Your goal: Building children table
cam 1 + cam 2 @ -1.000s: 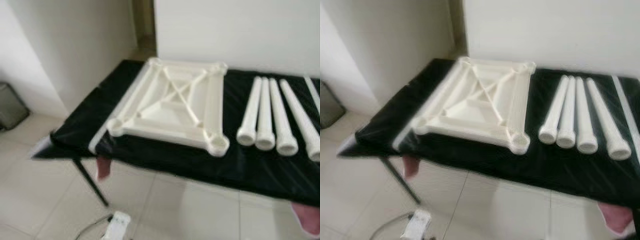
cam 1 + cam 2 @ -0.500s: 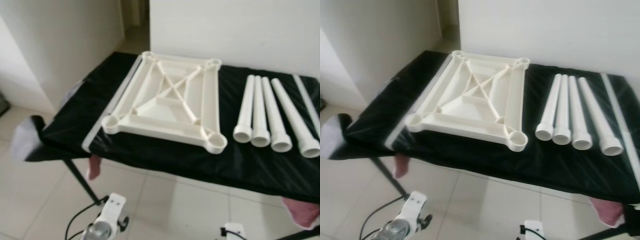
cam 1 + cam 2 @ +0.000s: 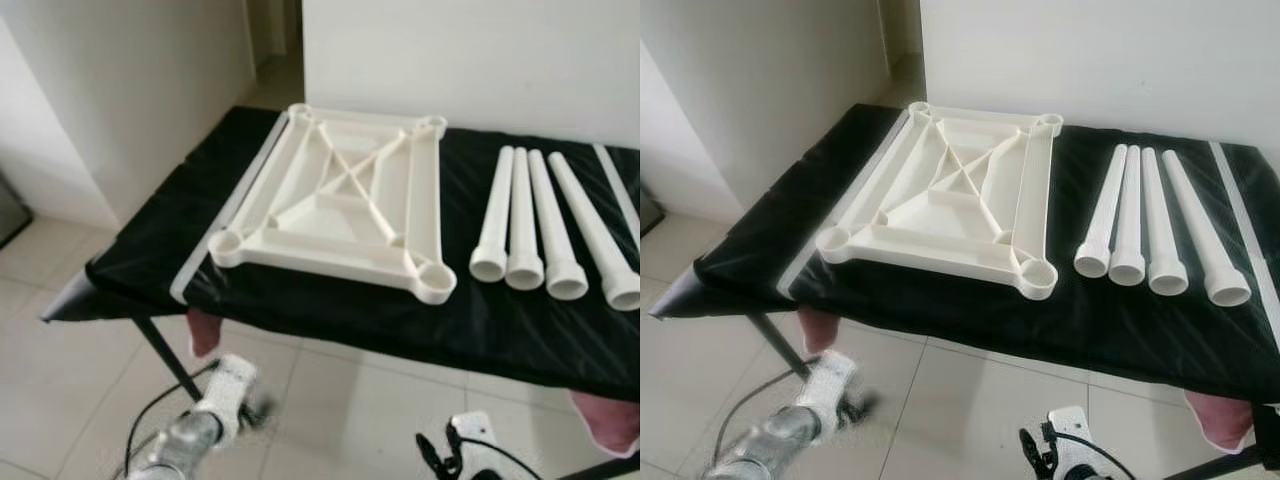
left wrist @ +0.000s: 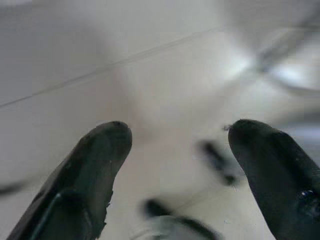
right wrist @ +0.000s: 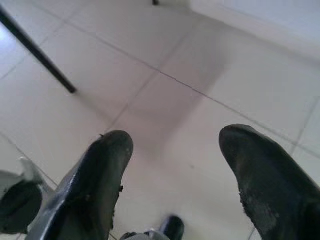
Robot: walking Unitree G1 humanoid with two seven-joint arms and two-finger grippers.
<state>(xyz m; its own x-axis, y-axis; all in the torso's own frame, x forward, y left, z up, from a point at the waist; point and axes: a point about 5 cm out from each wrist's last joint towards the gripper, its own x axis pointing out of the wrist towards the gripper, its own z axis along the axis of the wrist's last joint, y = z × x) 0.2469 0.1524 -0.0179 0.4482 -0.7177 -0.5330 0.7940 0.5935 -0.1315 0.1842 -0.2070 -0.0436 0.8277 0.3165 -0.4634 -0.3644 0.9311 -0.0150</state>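
Hanging low over the pale tiled floor (image 5: 165, 100), the left gripper (image 4: 177, 150) and right gripper (image 5: 172, 160) both have their black fingers spread wide apart, holding and touching nothing. Ahead stands a black-covered table (image 3: 970, 320) against a white wall, bearing the upturned white tabletop (image 3: 950, 200). Four white legs (image 3: 1155, 225) lie side by side just right of it.

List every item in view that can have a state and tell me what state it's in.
Tabletop frame: lying upside down on the black table, ribs up, all four corner sockets empty.
Four legs: loose, lying side by side to the frame's right, none fitted.
Left claw: open, empty, low over the floor.
Right claw: open, empty, low over the floor.
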